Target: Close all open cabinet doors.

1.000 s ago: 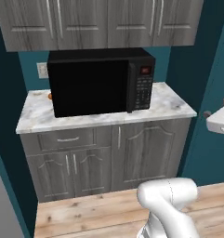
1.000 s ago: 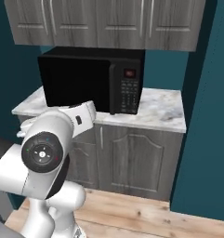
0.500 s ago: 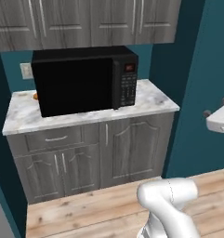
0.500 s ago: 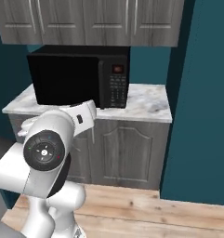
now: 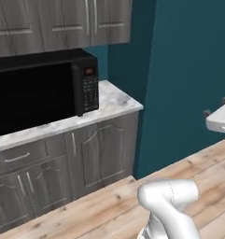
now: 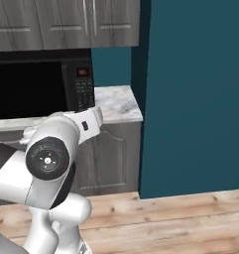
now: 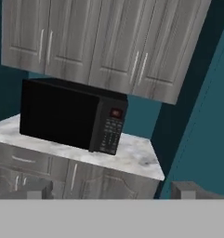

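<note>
Hand view shows the fingers (image 7: 35, 189) spread wide with nothing between them, their two tips at the bottom corners of the picture. Beyond them lies a marble surface (image 7: 136, 160) carrying a black microwave (image 7: 71, 116). Lower cabinets (image 7: 85, 183) sit under it. Above the microwave hang the cabinet doors (image 7: 108, 44), grey with upright silver handles, all lying flush and shut. A teal wall (image 7: 211, 139) stands to the right. Wooden floor (image 5: 104, 205) runs below in the left base view.

Can't read any text from here; microwave (image 7: 71, 122) red display and keypad too blurry for me.
</note>
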Motion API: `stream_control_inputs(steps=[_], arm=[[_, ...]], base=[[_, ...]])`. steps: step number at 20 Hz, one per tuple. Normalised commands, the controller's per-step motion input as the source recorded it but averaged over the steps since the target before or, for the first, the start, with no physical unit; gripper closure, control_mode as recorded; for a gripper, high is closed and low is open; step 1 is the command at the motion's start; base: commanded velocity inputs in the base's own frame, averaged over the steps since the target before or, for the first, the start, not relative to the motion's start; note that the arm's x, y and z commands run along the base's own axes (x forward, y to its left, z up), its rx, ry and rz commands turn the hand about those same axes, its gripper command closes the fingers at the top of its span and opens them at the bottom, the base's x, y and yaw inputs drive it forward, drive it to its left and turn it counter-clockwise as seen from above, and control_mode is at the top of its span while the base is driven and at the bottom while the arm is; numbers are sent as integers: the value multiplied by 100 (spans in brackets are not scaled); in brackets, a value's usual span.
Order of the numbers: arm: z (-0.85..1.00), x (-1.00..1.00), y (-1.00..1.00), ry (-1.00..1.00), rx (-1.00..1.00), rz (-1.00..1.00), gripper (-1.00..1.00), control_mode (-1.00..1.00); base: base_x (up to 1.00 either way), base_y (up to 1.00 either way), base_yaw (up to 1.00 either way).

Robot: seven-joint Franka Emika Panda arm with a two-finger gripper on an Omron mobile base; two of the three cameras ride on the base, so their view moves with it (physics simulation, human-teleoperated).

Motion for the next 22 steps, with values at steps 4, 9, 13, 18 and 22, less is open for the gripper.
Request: stream_control_inputs(steps=[4,9,13,18,22], arm=[[0,0,0,0,0,0,-100,100],[0,0,0,0,0,0,-100,100],[0,0,0,0,0,0,-100,100],[0,0,0,0,0,0,-100,100],[0,0,0,0,0,0,-100,100]], base=[[39,-51,-47],[82,-75,-45],[97,-83,-45],[91,-70,-48],[79,-61,-50]])
